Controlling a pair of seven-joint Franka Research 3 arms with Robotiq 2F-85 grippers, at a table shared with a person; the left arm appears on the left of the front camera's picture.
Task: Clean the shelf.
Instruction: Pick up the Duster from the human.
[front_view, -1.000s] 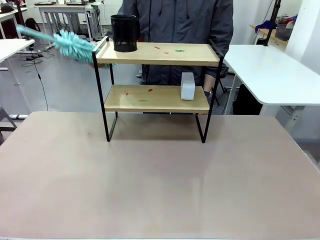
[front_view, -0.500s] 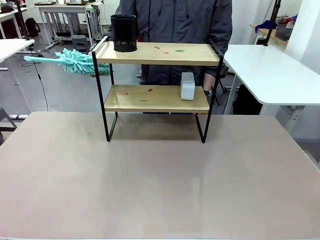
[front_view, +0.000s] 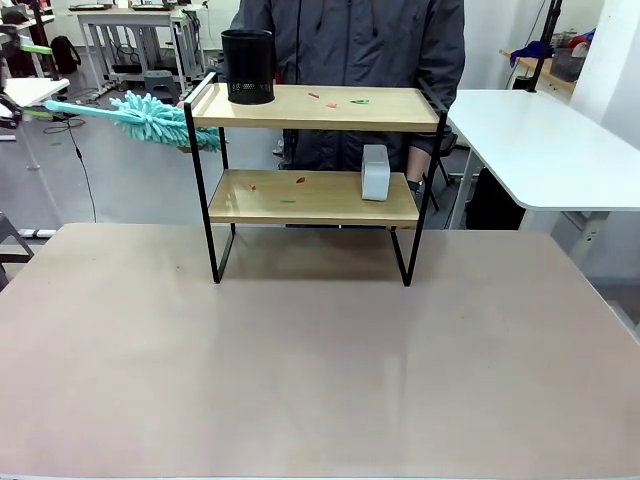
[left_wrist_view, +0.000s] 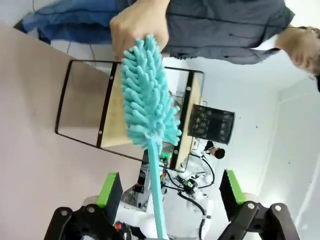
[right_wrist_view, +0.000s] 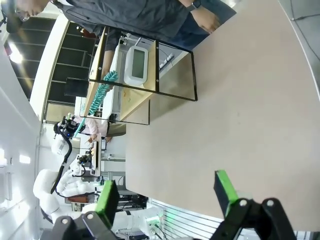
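Note:
The shelf (front_view: 312, 108) stands at the table's far side, with small coloured scraps on both wooden boards. A teal fluffy duster (front_view: 158, 118) lies level in the air beside its left end. A person's hand (left_wrist_view: 137, 22) holds the duster's fluffy tip. The thin handle (left_wrist_view: 157, 200) runs back between the wide-apart fingers of my left gripper (left_wrist_view: 169, 189), which is open and not pressing on it. That gripper (front_view: 18, 80) sits at the front view's far left edge. My right gripper (right_wrist_view: 166, 194) hangs open over the table with nothing between its fingers.
A black mesh cup (front_view: 248, 66) stands on the top board's left end. A white box (front_view: 375, 172) sits on the lower board's right. The person stands right behind the shelf. The brown table (front_view: 320, 360) lies bare in front. White desks flank both sides.
The duster swung down from a raised tilt to level beside the shelf's left end. My left gripper has come into view at the far left, around the handle.

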